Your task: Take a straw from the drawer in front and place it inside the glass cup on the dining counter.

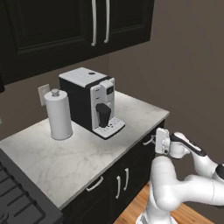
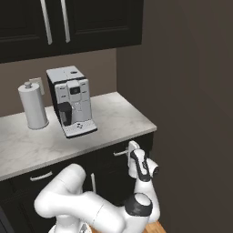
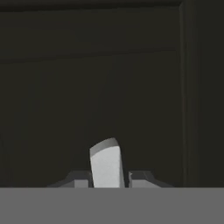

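Black and flat, the drawer [image 3: 87, 96] front sat shut under the right end of the marble worktop [image 1: 78, 153], beyond the coffee machine [image 1: 94, 103] and paper-towel roll [image 1: 58, 114]. The gripper [image 3: 108, 177] was pressed up to its silvery bar handle [image 3: 106, 164], fingers [image 3: 142, 178] standing narrowly on either side; a firm clamp could not be told.

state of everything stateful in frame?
drawer: shut, front flush with the cabinet face
drawer handle: between the tool's fingers
tool: at the handle, closed around it
wall cabinet doors: shut
lower cabinet doors: shut
paper-towel roll: upright on the worktop
coffee machine: upright, nothing under its spout
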{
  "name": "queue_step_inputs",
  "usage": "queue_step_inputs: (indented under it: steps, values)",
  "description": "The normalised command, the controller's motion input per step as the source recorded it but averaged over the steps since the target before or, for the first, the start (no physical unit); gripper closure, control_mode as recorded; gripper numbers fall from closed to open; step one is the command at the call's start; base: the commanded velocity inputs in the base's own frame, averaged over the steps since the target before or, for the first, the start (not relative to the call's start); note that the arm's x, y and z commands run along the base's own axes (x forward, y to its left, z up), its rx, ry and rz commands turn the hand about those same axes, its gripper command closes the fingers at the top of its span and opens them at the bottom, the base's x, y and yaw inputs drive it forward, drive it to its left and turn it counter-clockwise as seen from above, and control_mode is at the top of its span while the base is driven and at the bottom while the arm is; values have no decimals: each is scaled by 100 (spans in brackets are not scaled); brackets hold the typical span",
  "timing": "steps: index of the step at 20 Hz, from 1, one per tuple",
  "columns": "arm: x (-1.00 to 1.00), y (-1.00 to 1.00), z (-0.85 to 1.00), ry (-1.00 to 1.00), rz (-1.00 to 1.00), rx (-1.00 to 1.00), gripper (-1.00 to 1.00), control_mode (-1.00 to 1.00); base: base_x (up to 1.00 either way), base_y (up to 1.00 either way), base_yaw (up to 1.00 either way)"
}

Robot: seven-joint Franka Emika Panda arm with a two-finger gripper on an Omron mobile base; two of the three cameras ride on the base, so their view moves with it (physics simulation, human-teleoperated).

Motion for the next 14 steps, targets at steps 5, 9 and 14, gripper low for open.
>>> queue_step_inputs:
  steps: [5, 9, 14]
  values:
    - [-39, -96, -8, -1, 3, 9, 100, -100, 0, 0, 0]
    - [-42, -100, -5, -4, 4, 5, 100, -100, 0, 0, 0]
    - [-50, -100, -8, -4, 7, 1, 100, -100, 0, 0, 0]
